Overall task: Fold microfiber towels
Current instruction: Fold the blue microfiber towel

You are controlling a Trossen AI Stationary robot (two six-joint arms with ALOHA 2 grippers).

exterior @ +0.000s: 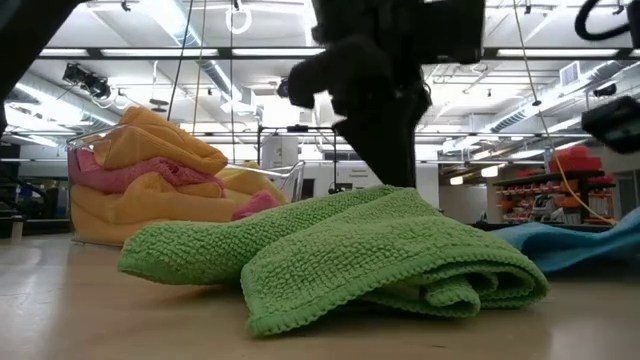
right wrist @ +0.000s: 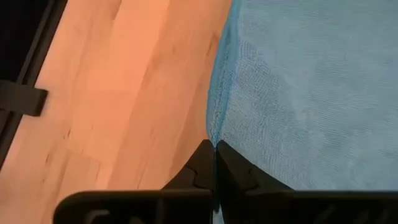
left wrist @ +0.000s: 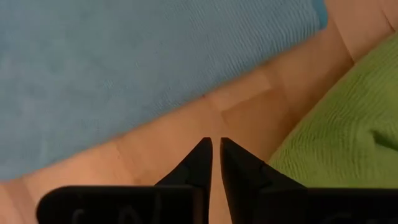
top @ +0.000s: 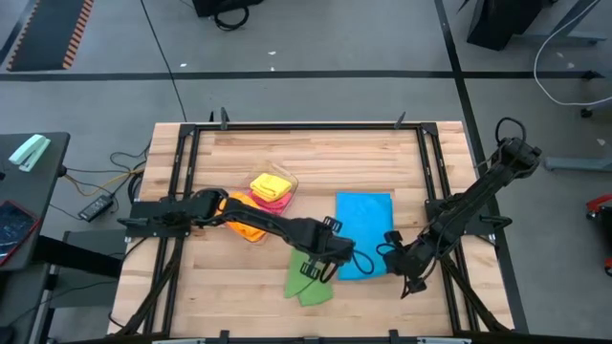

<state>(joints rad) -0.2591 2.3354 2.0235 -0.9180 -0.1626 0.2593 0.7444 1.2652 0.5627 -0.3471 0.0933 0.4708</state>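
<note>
A blue towel (top: pixel 364 232) is seen spread flat on the wooden worktop (top: pixel 316 153), to the right of its middle, and a green towel (top: pixel 310 284) lies crumpled and loosely doubled over near the front edge, just left of the blue one's near corner. In the low view the green towel (exterior: pixel 340 255) fills the foreground in soft folds, with the blue towel (exterior: pixel 580 245) showing behind it on the right. A clear plastic tub (top: pixel 272 190) stands further back on the left half of the worktop; yellow, pink and orange towels are heaped in it (exterior: pixel 150 180). The left pincer (left wrist: pixel 216 163) is held low over bare wood between the blue towel (left wrist: pixel 137 68) and the green towel (left wrist: pixel 342 143); its fingers are drawn nearly together with only a thin gap, and nothing is gripped between them. The right pincer (right wrist: pixel 214 163) is set at the near right edge of the blue towel (right wrist: pixel 311 93), and its fingers are pressed together on that hem, so the cloth's edge is pinched between them.
</note>
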